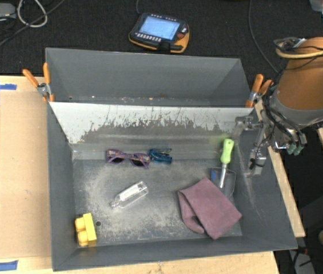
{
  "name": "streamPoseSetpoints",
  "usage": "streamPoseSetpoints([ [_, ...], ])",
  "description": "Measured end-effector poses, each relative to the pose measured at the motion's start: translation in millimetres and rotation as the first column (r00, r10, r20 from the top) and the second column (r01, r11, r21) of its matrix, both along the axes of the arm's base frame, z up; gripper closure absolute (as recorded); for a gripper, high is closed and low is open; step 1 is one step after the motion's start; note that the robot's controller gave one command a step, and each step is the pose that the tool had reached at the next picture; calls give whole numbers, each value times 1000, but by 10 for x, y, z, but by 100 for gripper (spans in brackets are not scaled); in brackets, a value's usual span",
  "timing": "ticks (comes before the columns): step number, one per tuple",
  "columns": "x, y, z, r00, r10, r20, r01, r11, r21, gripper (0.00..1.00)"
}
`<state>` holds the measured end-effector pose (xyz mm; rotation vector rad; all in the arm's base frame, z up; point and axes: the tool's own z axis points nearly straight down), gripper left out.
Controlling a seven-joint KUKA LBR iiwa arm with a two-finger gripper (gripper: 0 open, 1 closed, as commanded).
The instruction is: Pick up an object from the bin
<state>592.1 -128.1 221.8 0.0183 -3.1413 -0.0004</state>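
My gripper (256,154) hangs over the bin's right sloping wall, above the floor and with nothing seen in it. Closest to it, just to its left, a tool with a green handle (227,150) lies on the floor with its metal end pointing toward the front. A crumpled mauve cloth (210,209) lies in front of that tool, touching the metal tip. The gripper touches neither of them.
Purple sunglasses (128,157) and a small teal object (161,156) lie by the back wall. A clear small bottle (130,194) rests mid-floor, and a yellow toy block (85,230) sits in the front left corner. The arm with its orange cover stands outside the right rim.
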Motion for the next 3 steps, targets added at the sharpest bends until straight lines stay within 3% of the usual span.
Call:
streamPoseSetpoints([
  [2,-3,6,34,1000,8,-2,-8,1000,0,0],
  [3,-424,53,-580,885,465,1,-465,885,1,0],
])
